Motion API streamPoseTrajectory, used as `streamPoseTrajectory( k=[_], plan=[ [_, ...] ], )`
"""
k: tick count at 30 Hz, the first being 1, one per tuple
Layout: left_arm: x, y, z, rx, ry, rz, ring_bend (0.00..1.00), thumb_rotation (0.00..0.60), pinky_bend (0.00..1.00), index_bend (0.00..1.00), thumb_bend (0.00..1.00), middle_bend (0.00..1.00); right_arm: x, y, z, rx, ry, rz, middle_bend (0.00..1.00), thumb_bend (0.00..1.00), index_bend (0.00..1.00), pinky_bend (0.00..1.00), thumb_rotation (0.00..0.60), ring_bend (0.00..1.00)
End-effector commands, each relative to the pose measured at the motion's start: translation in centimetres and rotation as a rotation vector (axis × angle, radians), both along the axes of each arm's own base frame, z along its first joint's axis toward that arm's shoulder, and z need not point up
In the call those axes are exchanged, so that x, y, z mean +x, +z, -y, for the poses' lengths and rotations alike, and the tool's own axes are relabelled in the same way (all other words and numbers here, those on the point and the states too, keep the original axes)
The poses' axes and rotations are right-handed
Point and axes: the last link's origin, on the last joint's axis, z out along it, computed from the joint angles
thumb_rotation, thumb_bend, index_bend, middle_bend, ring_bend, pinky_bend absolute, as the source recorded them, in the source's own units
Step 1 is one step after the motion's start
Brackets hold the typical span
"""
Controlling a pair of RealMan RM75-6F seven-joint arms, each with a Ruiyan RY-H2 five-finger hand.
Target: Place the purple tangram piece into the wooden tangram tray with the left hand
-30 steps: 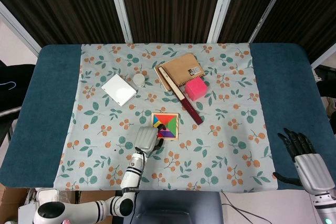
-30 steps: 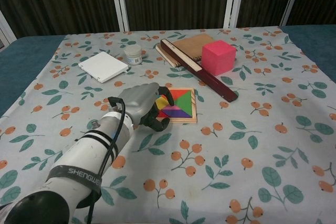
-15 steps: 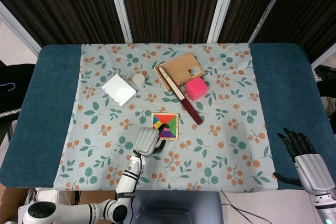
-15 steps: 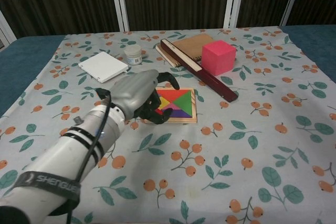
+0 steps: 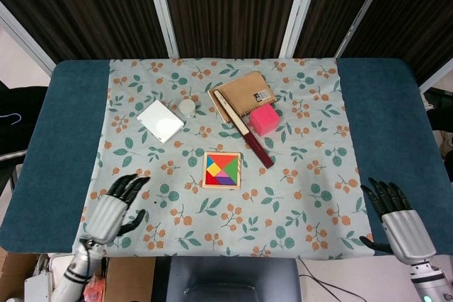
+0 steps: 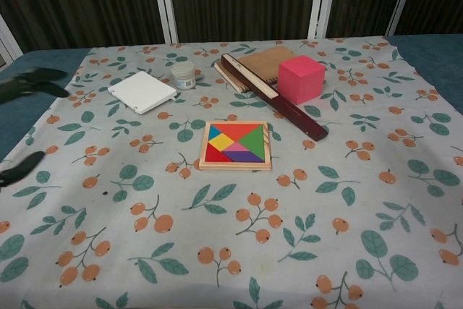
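Note:
The wooden tangram tray point(image 5: 204, 172) point(image 6: 236, 166) lies in the middle of the floral cloth, filled with coloured pieces. The purple tangram piece point(image 5: 225, 181) point(image 6: 248, 155) sits flat inside it, at the near right part. My left hand point(image 5: 113, 209) hovers with fingers spread near the cloth's front left corner, far from the tray and holding nothing; in the chest view only its dark fingertips point(image 6: 32, 81) show at the left edge. My right hand point(image 5: 393, 216) is open at the front right, over the blue table edge.
Behind the tray lie a dark red ruler point(image 5: 244, 131), a pink cube point(image 5: 263, 119) and a brown notebook point(image 5: 248, 92). A white box point(image 5: 161, 120) and a small white jar point(image 5: 187, 107) sit at the back left.
My left hand has let go over the tray, opened and pulled back left and toward the front edge. The tray now shows uncovered with the purple piece in it. My right hand shifted slightly.

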Motion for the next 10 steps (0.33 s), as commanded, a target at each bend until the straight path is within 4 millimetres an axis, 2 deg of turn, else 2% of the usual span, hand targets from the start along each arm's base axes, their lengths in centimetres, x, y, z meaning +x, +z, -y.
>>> streamPoseTrajectory(
  k=[1, 10],
  plan=[
    [-6.27, 3.71, 4.98, 0.021, 0.026, -0.059, 0.06, 0.600, 0.10, 0.06, 0.41, 0.13, 0.26, -0.88, 0.23, 0.000, -0.006, -0.016, 0.00, 0.12, 0.00, 0.00, 0.552, 0.00],
    [-6.54, 4.37, 4.16, 0.043, 0.053, -0.051, 0.05, 0.600, 0.09, 0.03, 0.40, 0.11, 0.36, -1.47, 0.21, -0.006, -0.011, -0.035, 0.00, 0.12, 0.00, 0.00, 0.553, 0.00]
  ],
)
